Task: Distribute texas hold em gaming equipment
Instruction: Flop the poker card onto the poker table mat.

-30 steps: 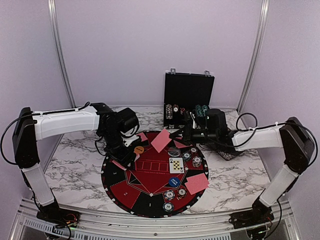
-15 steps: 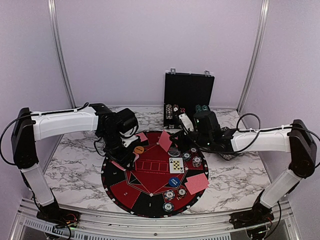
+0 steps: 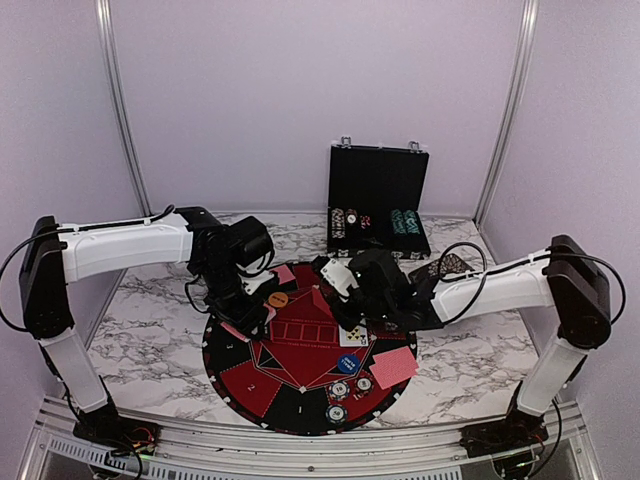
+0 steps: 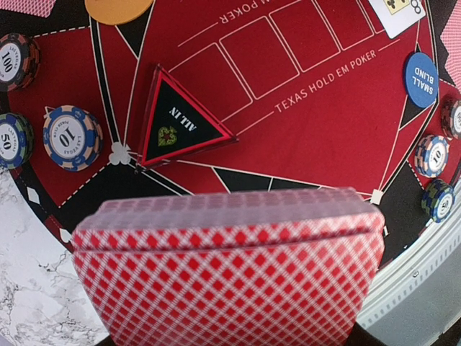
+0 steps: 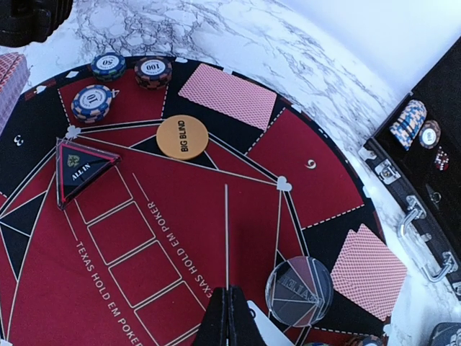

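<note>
Dealing appeared under way on the big round red-and-black felt mat (image 3: pixel 250 385), lower centre of the overhead view. The left gripper (image 3: pixel 243 312) clasped a thick deck of red-backed playing cards (image 4: pixel 227 274) at the mat's left rim. The right gripper (image 5: pixel 228 311), pinched closed on a single red-backed card (image 3: pixel 322 298), hung mid-mat. The card likely needed laying flat on a cardless seat.

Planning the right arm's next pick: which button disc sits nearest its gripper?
The clear disc, right beside the right gripper that pinches a card; the orange BIG BLIND disc lies farther off.
</note>
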Robot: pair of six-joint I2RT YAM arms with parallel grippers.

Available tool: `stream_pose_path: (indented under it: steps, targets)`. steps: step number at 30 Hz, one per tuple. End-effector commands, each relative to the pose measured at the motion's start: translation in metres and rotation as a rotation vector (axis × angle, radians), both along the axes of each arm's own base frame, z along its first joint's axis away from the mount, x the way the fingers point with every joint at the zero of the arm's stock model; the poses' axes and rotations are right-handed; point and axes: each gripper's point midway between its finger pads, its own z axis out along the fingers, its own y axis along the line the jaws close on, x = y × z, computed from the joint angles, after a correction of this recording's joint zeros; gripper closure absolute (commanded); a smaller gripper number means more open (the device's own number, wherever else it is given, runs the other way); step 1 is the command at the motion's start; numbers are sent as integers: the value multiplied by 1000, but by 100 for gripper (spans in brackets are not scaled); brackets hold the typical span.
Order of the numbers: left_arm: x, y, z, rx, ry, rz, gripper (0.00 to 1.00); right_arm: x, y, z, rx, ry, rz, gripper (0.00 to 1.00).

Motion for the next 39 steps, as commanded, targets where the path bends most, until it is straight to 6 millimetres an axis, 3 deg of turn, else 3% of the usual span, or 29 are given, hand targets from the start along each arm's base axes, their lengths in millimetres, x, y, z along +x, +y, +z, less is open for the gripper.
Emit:
stream_pose_path:
  steps: [1,4,9,18,25,30,33,39]
  targets:
    - [0,3,9,-15,-22,10,51,4,10,13,-42,-87,6,100]
    - [1,3,9,-15,-21,10,51,-3,13,6,-71,-87,23,100]
    - [1,3,8,-15,-18,9,51,-17,16,-3,-87,-63,46,89]
    - [1,3,8,-16,-18,7,51,-55,21,-3,-41,8,109,67]
    - [1,2,8,-17,-18,6,51,-67,23,7,101,147,103,52]
    - [2,1,8,-21,-19,4,51,-58,39,9,264,370,95,54]
    - [2,1,9,-21,-22,5,51,-57,52,7,343,502,107,63]
    - [2,2,10,-22,-23,6,51,-61,76,-2,387,665,133,67]
